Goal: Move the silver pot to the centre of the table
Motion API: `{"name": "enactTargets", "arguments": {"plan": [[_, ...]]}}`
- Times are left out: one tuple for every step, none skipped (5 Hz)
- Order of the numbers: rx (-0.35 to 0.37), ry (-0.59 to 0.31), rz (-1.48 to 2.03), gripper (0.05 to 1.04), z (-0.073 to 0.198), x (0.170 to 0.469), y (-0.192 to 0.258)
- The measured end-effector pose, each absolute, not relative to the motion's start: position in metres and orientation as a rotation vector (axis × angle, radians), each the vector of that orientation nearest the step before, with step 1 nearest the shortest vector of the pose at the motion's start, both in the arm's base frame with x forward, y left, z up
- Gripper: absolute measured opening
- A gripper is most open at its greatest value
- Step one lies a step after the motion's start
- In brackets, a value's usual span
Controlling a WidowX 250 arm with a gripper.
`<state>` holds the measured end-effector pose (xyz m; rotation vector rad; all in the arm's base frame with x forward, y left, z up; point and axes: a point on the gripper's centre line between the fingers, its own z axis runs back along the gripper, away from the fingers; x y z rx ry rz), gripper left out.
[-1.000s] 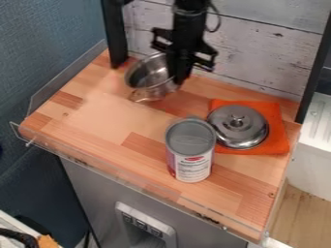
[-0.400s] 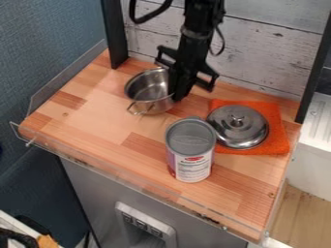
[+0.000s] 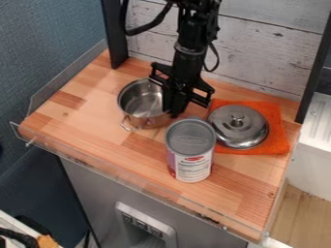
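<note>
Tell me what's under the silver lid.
An orange cloth spreads out from beneath the lid. Whether anything else lies between them cannot be seen, since the lid covers that spot.

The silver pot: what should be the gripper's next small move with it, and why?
Probably ease the silver pot a little toward the front of the table, clear of the can. The gripper is at the pot's rim, and the pot sits somewhat behind the table's middle.
</note>
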<state>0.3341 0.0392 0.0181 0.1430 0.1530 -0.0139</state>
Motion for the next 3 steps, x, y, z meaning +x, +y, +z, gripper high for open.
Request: {"name": "enactTargets", "arguments": {"plan": [[0.133, 0.101, -0.031, 0.482, 0.029, 0.339, 0.038], [0.137, 0.029, -0.07, 0.818, 0.055, 0.343, 0.034], [0.138, 0.025, -0.106, 1.006, 0.06, 0.337, 0.028]]}}
